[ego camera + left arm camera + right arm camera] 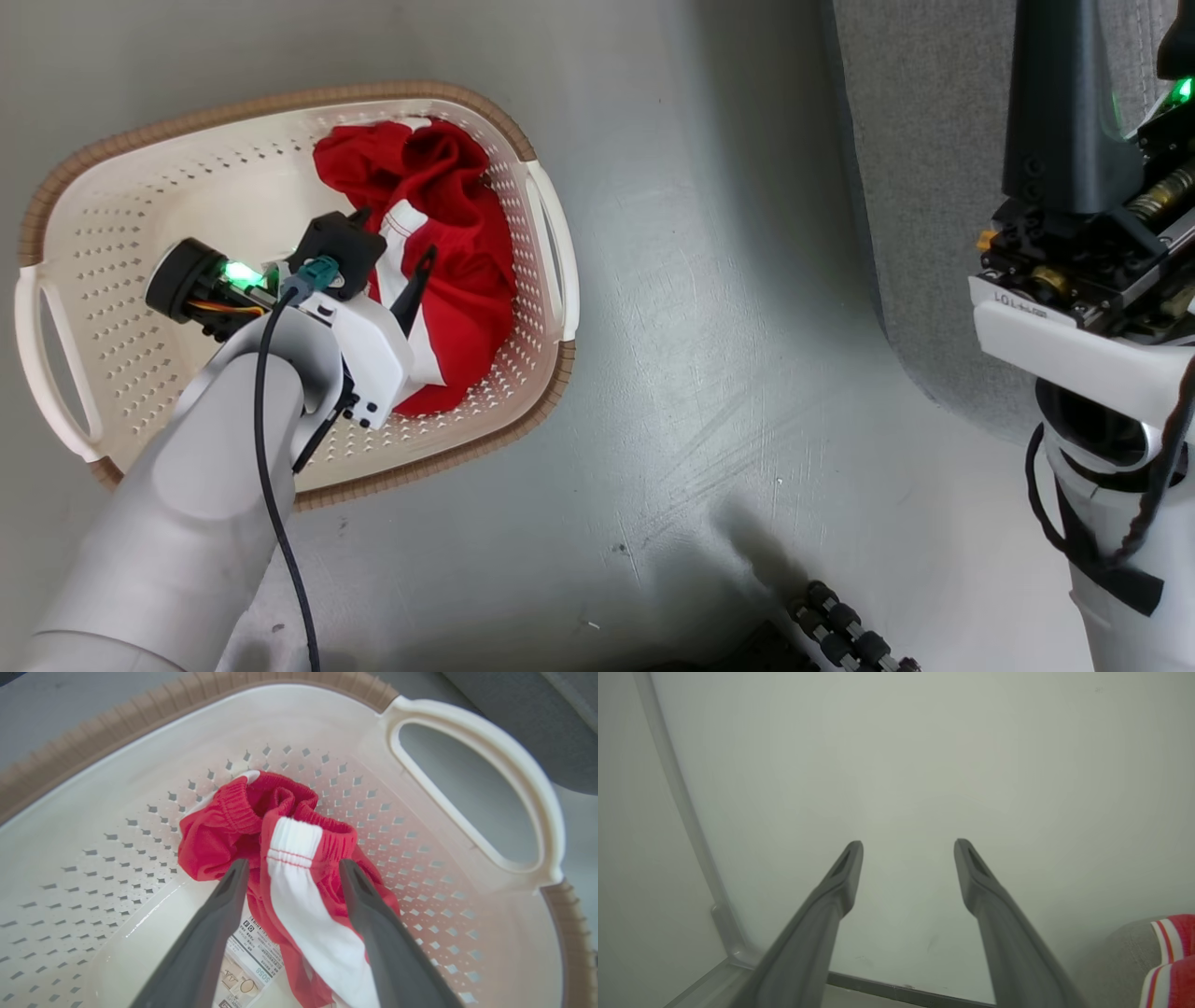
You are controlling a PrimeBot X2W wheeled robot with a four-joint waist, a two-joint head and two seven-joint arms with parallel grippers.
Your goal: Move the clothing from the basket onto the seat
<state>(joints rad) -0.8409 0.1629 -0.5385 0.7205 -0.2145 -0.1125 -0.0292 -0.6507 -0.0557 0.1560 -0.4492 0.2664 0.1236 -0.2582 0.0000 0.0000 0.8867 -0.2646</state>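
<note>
The cream basket (112,308) stands on the floor at the left and holds the red shorts (457,233), crumpled against its right side. My left gripper (293,863) is down inside the basket and open. Its two dark fingers straddle the broad white stripe (299,896) of the shorts just below the waistband, with the cloth between them but not pinched. The sticker label (252,956) shows on the basket's bottom. My right gripper (909,843) is open and empty, facing a pale wall. A bit of the red jersey (1174,961) with striped trim lies on the grey seat (1125,952).
The seat's rounded edge (934,187) fills the upper right, with bare grey floor (728,327) between it and the basket. A black ribbed part (845,625) shows at the bottom edge. My right arm (1074,308) hangs over the seat's edge.
</note>
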